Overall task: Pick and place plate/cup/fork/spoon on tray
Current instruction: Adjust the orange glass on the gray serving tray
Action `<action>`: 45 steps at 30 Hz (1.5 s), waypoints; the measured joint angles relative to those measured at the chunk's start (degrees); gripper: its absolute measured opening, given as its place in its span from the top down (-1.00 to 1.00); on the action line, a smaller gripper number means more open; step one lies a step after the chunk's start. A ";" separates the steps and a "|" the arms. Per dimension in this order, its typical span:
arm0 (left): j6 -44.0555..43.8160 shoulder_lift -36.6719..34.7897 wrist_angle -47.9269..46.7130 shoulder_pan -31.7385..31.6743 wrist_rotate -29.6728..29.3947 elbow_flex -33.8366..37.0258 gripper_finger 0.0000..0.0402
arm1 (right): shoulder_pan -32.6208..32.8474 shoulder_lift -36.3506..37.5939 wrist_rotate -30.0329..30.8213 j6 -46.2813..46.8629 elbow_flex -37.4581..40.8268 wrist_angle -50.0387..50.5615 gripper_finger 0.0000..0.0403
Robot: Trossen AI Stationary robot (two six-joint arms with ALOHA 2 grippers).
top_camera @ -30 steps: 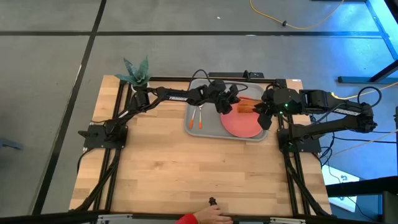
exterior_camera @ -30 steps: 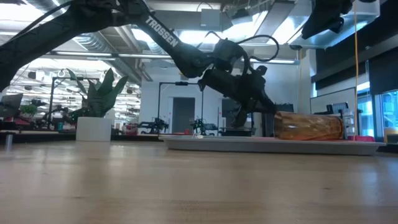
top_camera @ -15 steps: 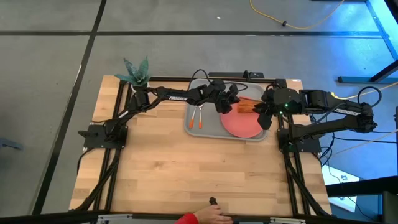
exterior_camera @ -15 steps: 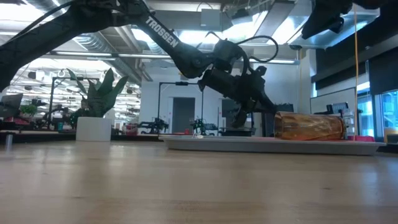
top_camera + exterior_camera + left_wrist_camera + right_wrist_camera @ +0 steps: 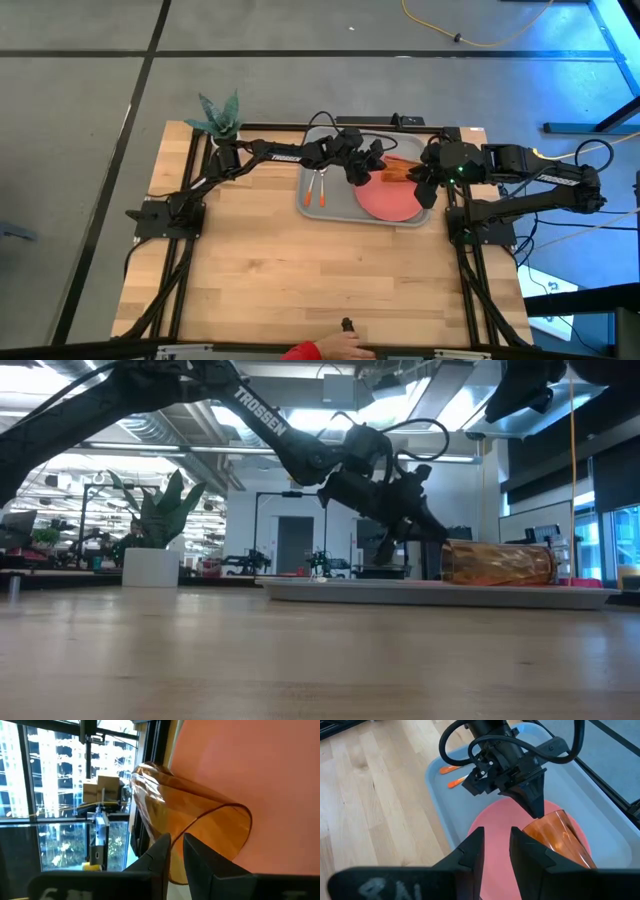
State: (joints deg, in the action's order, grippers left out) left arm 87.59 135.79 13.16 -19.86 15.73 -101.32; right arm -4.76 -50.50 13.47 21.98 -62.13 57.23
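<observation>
The grey tray (image 5: 335, 212) sits at the table's far side. On it lies the pink plate (image 5: 392, 202), and the amber cup (image 5: 398, 168) lies on its side on the plate (image 5: 495, 827). Two orange-handled utensils (image 5: 318, 190) lie side by side on the tray's left part; which is the fork and which the spoon I cannot tell. My left gripper (image 5: 378, 165) is shut on the cup (image 5: 200, 830) at its open end. My right gripper (image 5: 426, 190) hovers open above the tray's right end, holding nothing. My left gripper pinches the cup's wall at its open rim (image 5: 176, 836), one finger inside the mouth and one outside. The fingers (image 5: 538, 810) slant down from the table's left side. The cup (image 5: 497, 563) lies on its side on the plate, its base toward the right.
A white pot with a green plant (image 5: 220, 118) stands at the table's far left corner. A person's hand (image 5: 320, 351) shows at the near edge. The bare wooden tabletop (image 5: 320, 280) stretches from the tray to the near edge.
My left gripper has kept hold of the cup's rim. The cup has stayed lying on the plate.
</observation>
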 joint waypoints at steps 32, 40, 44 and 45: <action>5.98 1.97 3.97 0.13 -4.16 -0.66 0.78 | -0.02 0.02 0.00 -0.13 0.00 -0.11 0.55; -3.93 -1.38 6.54 1.59 -13.36 -0.60 0.78 | 0.00 0.00 0.37 0.02 0.00 -0.07 0.55; -19.21 -6.23 2.80 1.97 -17.21 -0.70 0.78 | -0.48 -0.07 0.43 1.72 0.00 0.04 0.55; -23.83 -7.61 1.99 2.13 -18.50 -0.71 0.78 | -0.83 -0.07 0.43 2.32 0.00 0.05 0.55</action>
State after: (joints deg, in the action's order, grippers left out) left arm 63.77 128.18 15.15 -17.73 -2.78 -102.03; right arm -5.58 -50.57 13.90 24.30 -62.13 57.29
